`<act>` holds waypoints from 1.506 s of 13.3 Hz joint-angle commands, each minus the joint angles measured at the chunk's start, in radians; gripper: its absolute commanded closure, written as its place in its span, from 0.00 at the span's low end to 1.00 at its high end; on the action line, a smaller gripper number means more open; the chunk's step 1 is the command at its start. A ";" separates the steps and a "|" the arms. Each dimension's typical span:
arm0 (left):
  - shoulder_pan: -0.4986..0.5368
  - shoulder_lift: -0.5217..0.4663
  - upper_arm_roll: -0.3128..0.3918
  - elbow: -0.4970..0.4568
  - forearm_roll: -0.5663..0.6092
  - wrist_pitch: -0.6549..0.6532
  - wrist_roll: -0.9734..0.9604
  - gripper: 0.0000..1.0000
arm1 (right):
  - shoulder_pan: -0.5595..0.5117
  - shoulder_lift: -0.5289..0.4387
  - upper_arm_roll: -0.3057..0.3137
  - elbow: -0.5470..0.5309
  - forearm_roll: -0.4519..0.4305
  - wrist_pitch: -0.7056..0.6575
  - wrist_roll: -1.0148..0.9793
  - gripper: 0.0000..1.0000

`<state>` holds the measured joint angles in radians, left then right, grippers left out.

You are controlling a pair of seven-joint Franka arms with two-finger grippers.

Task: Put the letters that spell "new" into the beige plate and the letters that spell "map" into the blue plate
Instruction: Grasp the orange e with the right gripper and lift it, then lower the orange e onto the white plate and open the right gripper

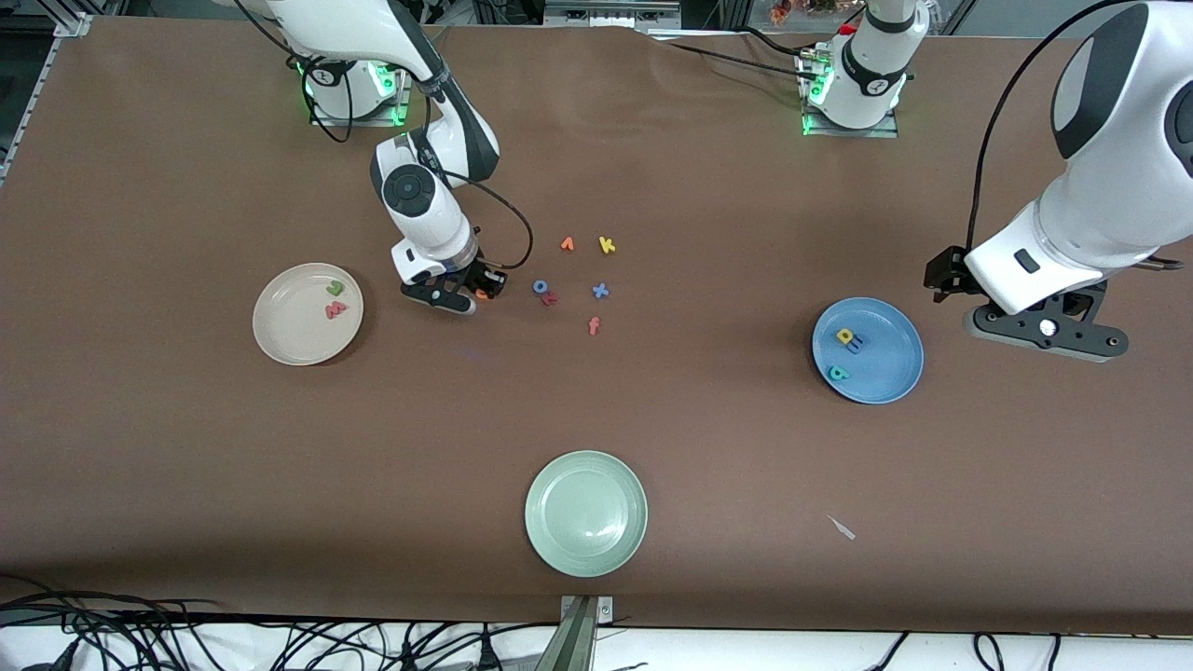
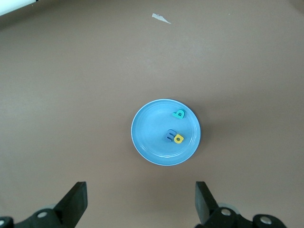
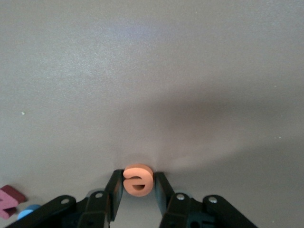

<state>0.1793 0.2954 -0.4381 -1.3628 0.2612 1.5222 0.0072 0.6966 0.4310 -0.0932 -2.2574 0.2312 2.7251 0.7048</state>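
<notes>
Right gripper (image 3: 137, 183) reaches down to the counter (image 1: 652, 419), pinching the orange e (image 3: 137, 179); left gripper (image 2: 141, 202) waits spread above the blue plate (image 2: 152, 137)

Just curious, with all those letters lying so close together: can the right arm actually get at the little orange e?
Probably yes: the right gripper already has its fingers against the orange e, and the dark red k and blue o lie clear beside it.

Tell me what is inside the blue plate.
The blue plate holds three small letters: a teal p, a yellow a and a blue m touching it. Part of the m is covered by the a.
</notes>
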 commanded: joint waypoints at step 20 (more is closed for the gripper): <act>-0.216 -0.310 0.352 -0.344 -0.273 0.204 -0.023 0.00 | -0.008 -0.095 -0.429 0.099 -0.018 -0.564 -0.726 0.85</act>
<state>0.0091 0.1128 -0.1282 -1.5649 0.0081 1.6793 -0.0128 0.6888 0.3427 -0.4602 -2.1570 0.2267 2.1876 0.0753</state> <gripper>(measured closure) 0.000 0.714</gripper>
